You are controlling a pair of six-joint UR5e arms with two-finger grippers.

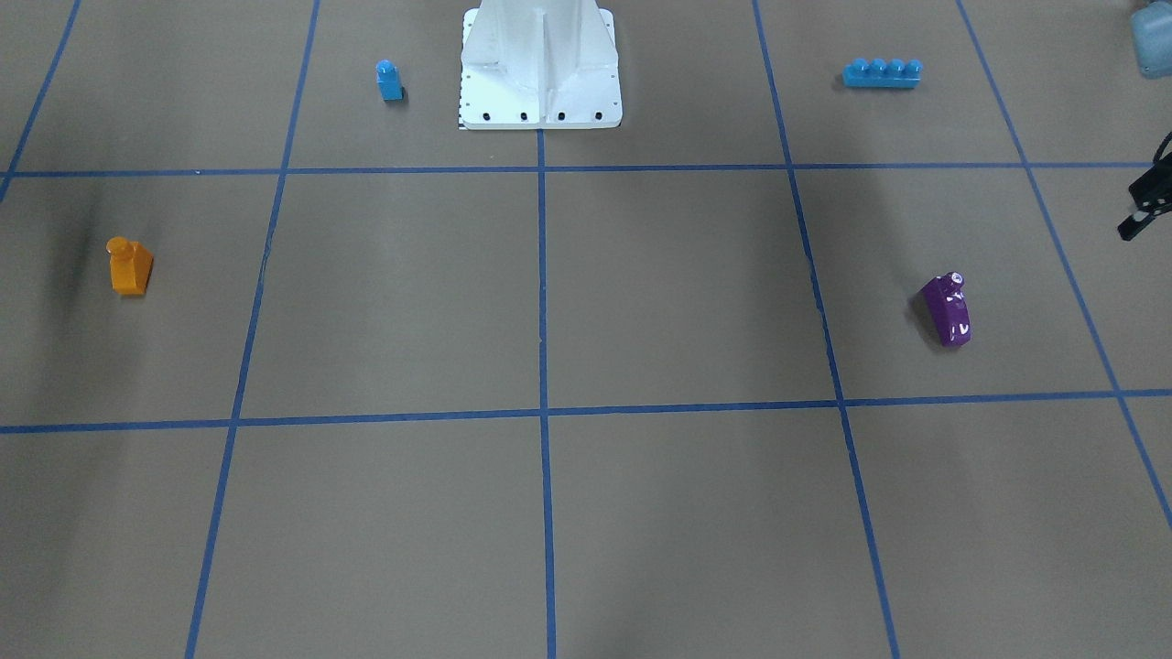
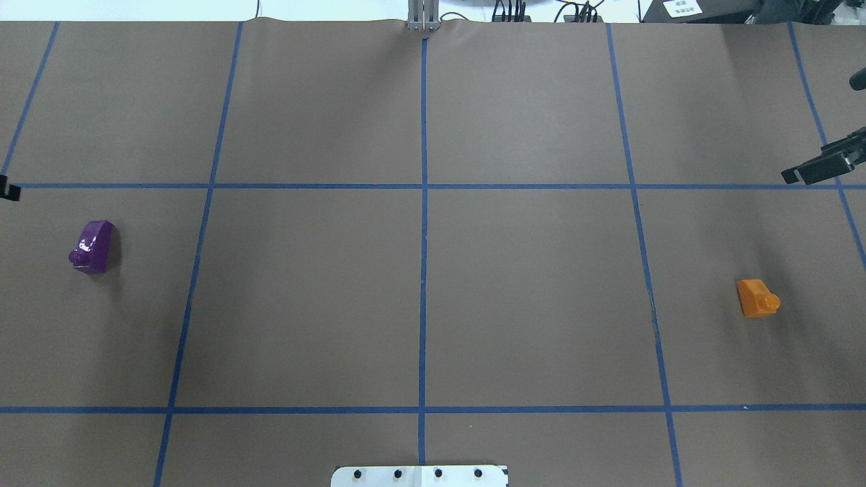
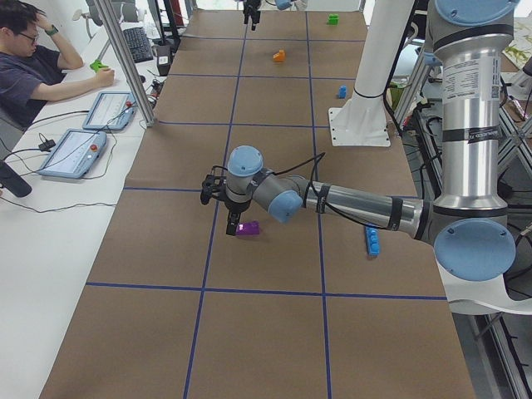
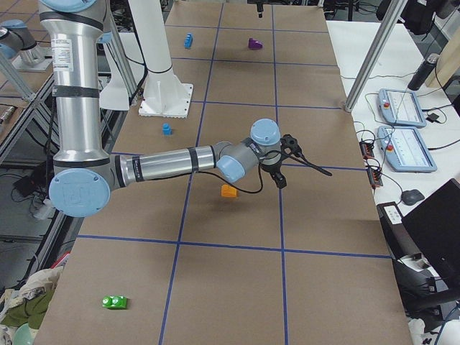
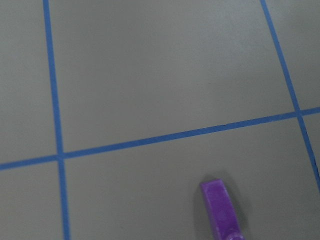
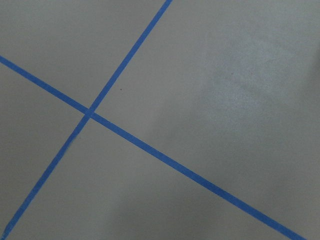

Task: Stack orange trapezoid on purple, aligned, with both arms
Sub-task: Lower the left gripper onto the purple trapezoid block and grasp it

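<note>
Overhead exterior catches the right gripper (image 2: 808, 169) at its right edge and a sliver of the left gripper (image 2: 8, 191) at its left; I cannot tell whether either is spread. Both reach out low, left arm (image 3: 349, 204) and right arm (image 4: 172, 164) with forearms near level. Near the left gripper lies purple (image 2: 93, 246); orange (image 2: 756, 298) lies near the right gripper, well apart on the table (image 2: 528, 284).

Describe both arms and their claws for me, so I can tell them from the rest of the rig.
The two match. The left arm and right arm are silver-grey tubes with round light blue joint caps, and each has a white printed label on its upright tube. The left claw and right claw are black, each with a thin black cable looping by the wrist.
</note>
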